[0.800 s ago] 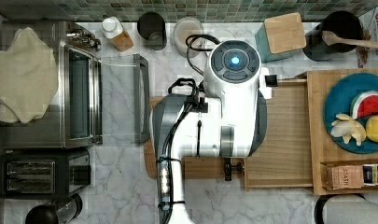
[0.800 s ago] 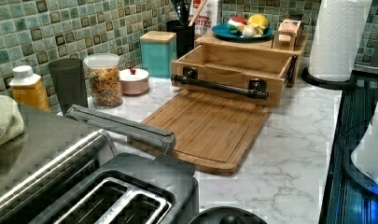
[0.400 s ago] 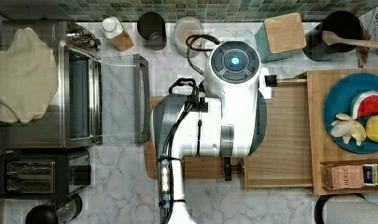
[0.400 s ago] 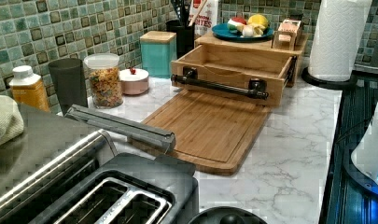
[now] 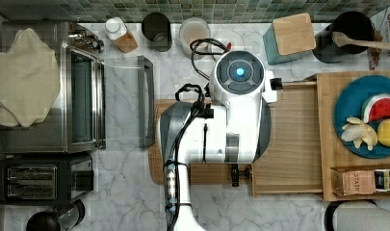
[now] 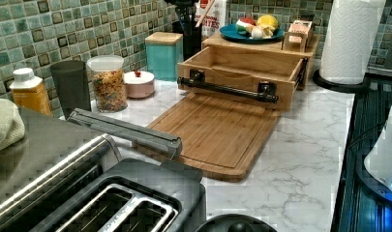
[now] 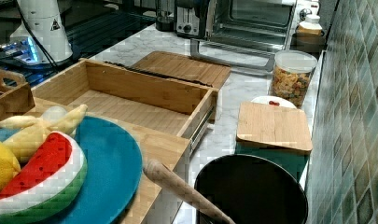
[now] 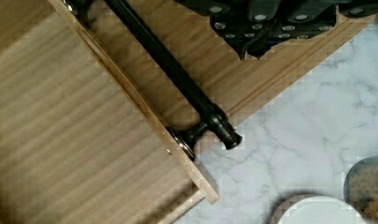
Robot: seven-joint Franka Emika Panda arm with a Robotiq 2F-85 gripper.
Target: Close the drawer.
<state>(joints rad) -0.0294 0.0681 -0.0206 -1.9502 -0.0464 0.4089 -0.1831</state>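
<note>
The drawer point(image 5: 293, 139) stands pulled out of its wooden box point(image 5: 327, 82), empty, with its grained bottom bare point(image 7: 130, 109). Its black bar handle point(image 6: 227, 89) runs across the front, facing the cutting board. In the wrist view my gripper point(image 8: 253, 49) hangs above the cutting board just outside the drawer's front, near one end of the handle point(image 8: 177, 79) and not touching it. Its fingers look shut with nothing between them. In the top view my white arm point(image 5: 231, 115) covers the drawer's front and part of the board.
A grooved cutting board point(image 6: 218, 130) lies in front of the drawer. On the box sit a blue plate point(image 5: 344, 108) of toy fruit and a small caddy point(image 5: 366, 180). A teal box point(image 5: 286, 36), pasta jar point(image 6: 109, 84), toaster oven point(image 5: 72, 86), toaster point(image 5: 38, 178) and paper towel roll point(image 6: 351, 38) ring the counter.
</note>
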